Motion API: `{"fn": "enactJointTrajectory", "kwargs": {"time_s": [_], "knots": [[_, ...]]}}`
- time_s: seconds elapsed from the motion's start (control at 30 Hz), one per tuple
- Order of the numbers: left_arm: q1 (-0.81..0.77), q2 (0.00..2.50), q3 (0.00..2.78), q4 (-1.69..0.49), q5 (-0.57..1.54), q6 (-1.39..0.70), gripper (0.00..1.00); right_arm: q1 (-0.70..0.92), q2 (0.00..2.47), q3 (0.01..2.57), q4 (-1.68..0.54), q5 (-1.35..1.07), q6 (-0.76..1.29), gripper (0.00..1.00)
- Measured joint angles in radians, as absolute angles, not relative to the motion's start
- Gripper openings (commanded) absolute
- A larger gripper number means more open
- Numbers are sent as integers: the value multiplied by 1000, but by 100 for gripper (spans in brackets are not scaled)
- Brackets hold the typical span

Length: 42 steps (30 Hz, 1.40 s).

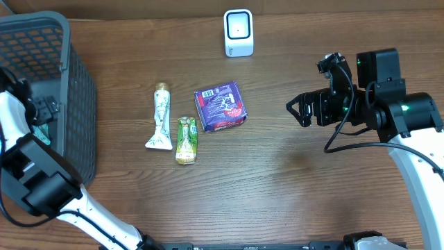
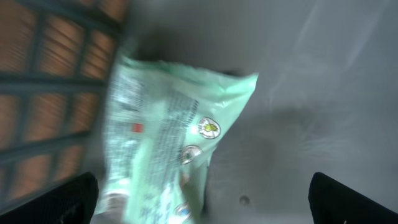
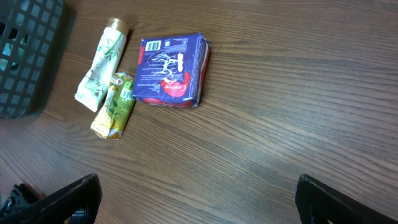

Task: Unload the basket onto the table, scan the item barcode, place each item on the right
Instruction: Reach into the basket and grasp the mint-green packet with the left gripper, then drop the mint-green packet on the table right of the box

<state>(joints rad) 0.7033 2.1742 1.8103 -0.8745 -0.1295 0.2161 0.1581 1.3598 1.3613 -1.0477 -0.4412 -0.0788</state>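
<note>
Overhead view: the left arm reaches into the dark mesh basket [image 1: 66, 83] at the counter's [image 1: 291, 187] left edge. In the left wrist view the left hand [image 2: 202, 205] stands wide open, its fingertips [image 2: 62, 199] at the far corners of the frame and gripping nothing. A pale green packet [image 2: 168, 137] lies on the basket floor below it, nearer the left fingertip. The picture is blurred, so contact cannot be judged and the print cannot be read.

The right hand [image 1: 297, 111] hangs above bare wood on the counter's right side, spread wide and empty.

Three items lie loose in the middle of the counter. A white and green tube [image 1: 160, 118] lies nearest the basket. A green sachet [image 1: 186, 139] lies just beside the tube's flat end. A purple packet [image 1: 220, 106] lies to their right, close beside the sachet, with a barcode label showing on its upper face. The white scanner [image 1: 238, 32] stands upright at the far edge, well apart from all three.
</note>
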Motion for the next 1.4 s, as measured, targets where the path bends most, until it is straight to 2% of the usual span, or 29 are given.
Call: {"fn": "enactJointTrajectory", "kwargs": {"time_s": [0.13, 0.2, 0.27, 0.4, 0.67, 0.8, 0.97, 1.13, 1.27, 1.4], "knots": [[711, 2234, 1808, -859, -132, 218, 96, 158, 1363, 1361, -1047, -442, -78, 100], [714, 2237, 1809, -849, -132, 220, 90, 158, 1365, 1361, -1048, -442, -78, 100], [715, 2240, 1813, -846, -135, 221, 69, 158, 1367, 1361, -1048, -442, -78, 100], [716, 2252, 1822, -835, -171, 229, 4, 158, 1367, 1361, -1051, -442, -77, 100], [725, 2252, 1847, -879, -144, 240, 4, 158, 1367, 1361, -1055, -441, -78, 100], [724, 2250, 1900, -971, -39, 227, 4, 158, 1367, 1361, -1055, -442, -78, 100], [717, 2218, 2123, -1124, 45, 139, 4, 158, 1367, 1361, -1053, -441, -78, 100], [699, 1993, 2344, -1225, 143, 43, 4, 158, 1367, 1361, -1028, -442, -78, 100], [606, 1813, 2394, -1312, 180, 6, 4, 158, 1367, 1361, -1016, -442, -78, 100], [377, 1746, 2402, -1470, 205, -6, 4, 158, 1367, 1361, -1017, -442, -78, 100]]}}
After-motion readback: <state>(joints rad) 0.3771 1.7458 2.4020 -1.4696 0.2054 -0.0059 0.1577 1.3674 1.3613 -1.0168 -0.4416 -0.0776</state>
